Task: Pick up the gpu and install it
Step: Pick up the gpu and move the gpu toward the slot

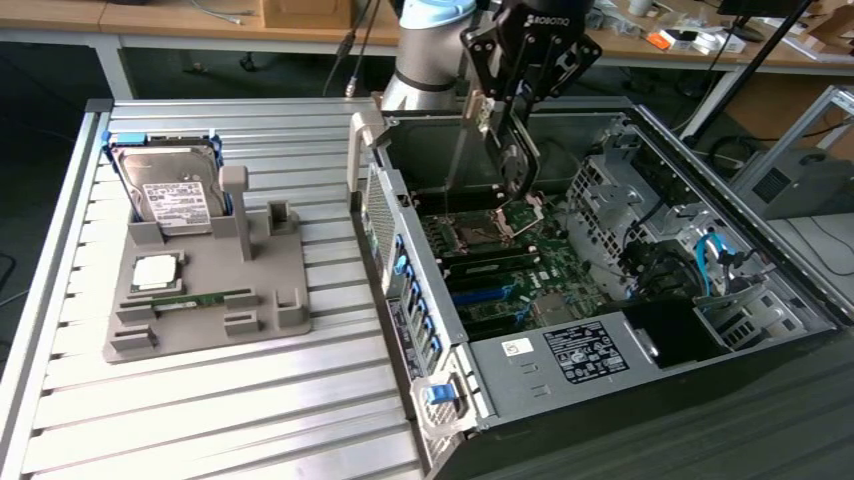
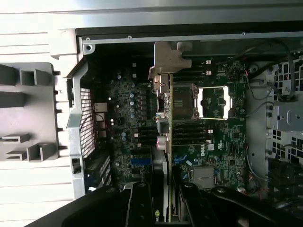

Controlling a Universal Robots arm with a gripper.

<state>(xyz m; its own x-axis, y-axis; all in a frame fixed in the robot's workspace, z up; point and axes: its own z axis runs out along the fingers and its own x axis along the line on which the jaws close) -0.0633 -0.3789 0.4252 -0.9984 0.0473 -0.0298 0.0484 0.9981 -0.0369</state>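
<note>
While the thin, flat, dark gpu card with its silver metal end bracket [image 1: 515,160] [image 2: 169,142] hangs upright over the open black-and-silver computer case [image 1: 414,290] [image 2: 189,39], its broad face shows at a slant in the exterior view. The wrist view catches only the narrow edge, and in the exterior view the lower edge melts into the dark interior. Whether it touches anything on the green, component-studded motherboard [image 1: 534,290] [image 2: 128,109] I cannot tell. The black tool [image 1: 514,100] [image 2: 165,208] is pinching the card's top edge, one matte black finger [image 2: 139,203] on each side, with the tips partly covered by the card. The square, shiny metal processor socket [image 1: 477,235] [image 2: 215,101] lies just beside the card. Over on the exterior view's left, well apart from the case, a grey moulded plastic holder [image 1: 267,300] sits on the ribbed aluminium bench [image 1: 240,400]. It carries a silver hard drive with a white label [image 1: 174,195], propped up at the far end, and a narrow green memory stick [image 1: 194,298] lying flat nearer us.
</note>
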